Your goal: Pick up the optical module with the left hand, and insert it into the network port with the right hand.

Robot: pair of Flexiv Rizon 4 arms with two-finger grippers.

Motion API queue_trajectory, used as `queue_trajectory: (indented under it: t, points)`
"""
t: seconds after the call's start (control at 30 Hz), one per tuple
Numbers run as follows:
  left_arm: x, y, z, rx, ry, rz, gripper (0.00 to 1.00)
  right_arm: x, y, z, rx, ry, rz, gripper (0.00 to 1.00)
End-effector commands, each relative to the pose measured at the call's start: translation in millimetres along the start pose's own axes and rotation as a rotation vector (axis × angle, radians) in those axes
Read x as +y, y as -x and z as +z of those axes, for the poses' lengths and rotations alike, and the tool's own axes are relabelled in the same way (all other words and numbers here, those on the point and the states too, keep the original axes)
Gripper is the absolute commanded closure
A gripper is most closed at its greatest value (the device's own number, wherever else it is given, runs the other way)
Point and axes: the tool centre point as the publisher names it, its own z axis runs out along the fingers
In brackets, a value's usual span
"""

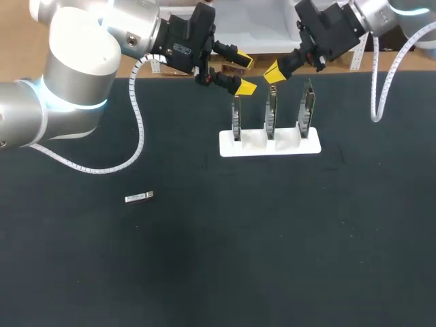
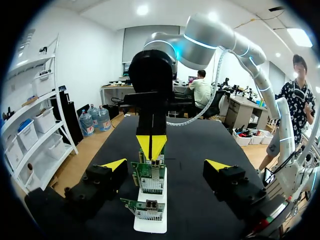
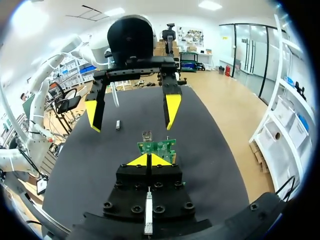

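1 module (image 1: 139, 197), far from left end effector (image 1: 244, 73)

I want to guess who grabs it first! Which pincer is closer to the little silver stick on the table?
Left. The left pincer hovers by the end of the white rack nearest the silver stick; the right pincer hovers by its middle, farther away.

Reaching in from the left with the left claw (image 1: 240, 73) spread wide; from the right with the right claw (image 1: 274, 73) pinched tight, tips touching. Facing each other, near, not touching.
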Motion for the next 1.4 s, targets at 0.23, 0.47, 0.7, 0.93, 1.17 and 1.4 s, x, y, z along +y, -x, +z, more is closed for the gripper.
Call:
queue_trajectory:
  t: [0.23,0.47,0.7,0.93,1.17,1.4]
  points:
    - [1.3,0.7,0.0,0.004,-0.003,-0.001,0.0,9.6,10.3,-28.5,-0.071,-0.016,-0.007,1.0]
    - [1.3,0.7,0.0,0.004,-0.003,-0.001,0.0,17.4,-4.3,-58.6,-0.096,-0.017,-0.003,1.0]
    - [1.3,0.7,0.0,0.004,-0.003,-0.001,0.0,26.5,-26.4,-81.0,-0.111,-0.002,0.03,1.0]
    - [1.3,0.7,0.0,0.004,-0.003,-0.001,0.0,29.2,-43.2,-92.0,-0.114,0.029,0.06,1.0]
    - [1.3,0.7,0.0,0.004,-0.003,-0.001,0.0,23.1,-58.7,-96.3,-0.088,0.016,0.074,1.0]
    - [1.3,0.7,0.0,0.004,-0.003,-0.001,0.0,18.5,-62.4,-97.0,-0.059,0.023,0.06,1.0]
